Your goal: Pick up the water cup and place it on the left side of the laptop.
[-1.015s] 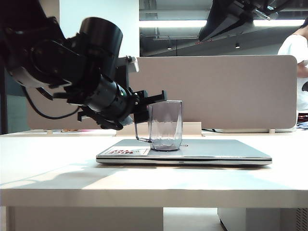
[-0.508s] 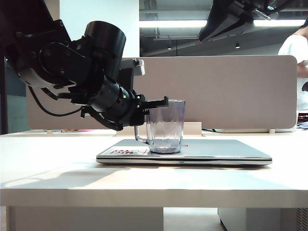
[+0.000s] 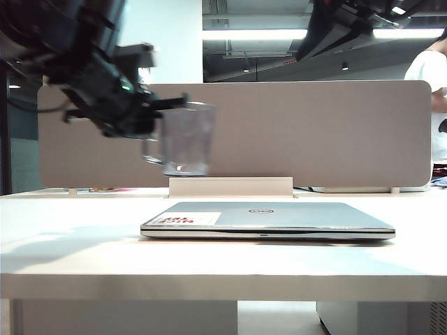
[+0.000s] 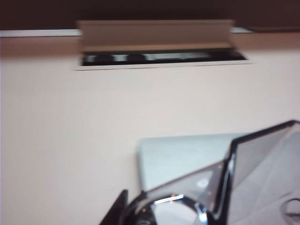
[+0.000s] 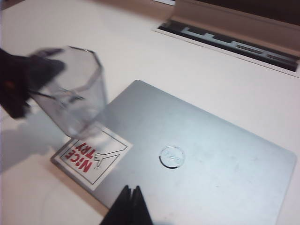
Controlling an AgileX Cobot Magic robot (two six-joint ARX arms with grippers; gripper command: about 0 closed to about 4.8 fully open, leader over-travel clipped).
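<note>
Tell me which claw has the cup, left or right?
The left claw: it grips the clear grey-blue faceted plastic water cup in the air above the silver-grey laptop. The right claw hovers shut, holding nothing.

Motion blur smears the water cup point(image 3: 185, 138) and the left gripper point(image 3: 162, 112) holding its rim. The right gripper point(image 5: 130, 202) shows only closed dark fingertips, cut off by the picture's edge above the laptop point(image 5: 197, 159).

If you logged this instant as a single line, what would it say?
left gripper: shut on water cup | cup: airborne above laptop left end | right gripper: shut, above laptop
</note>
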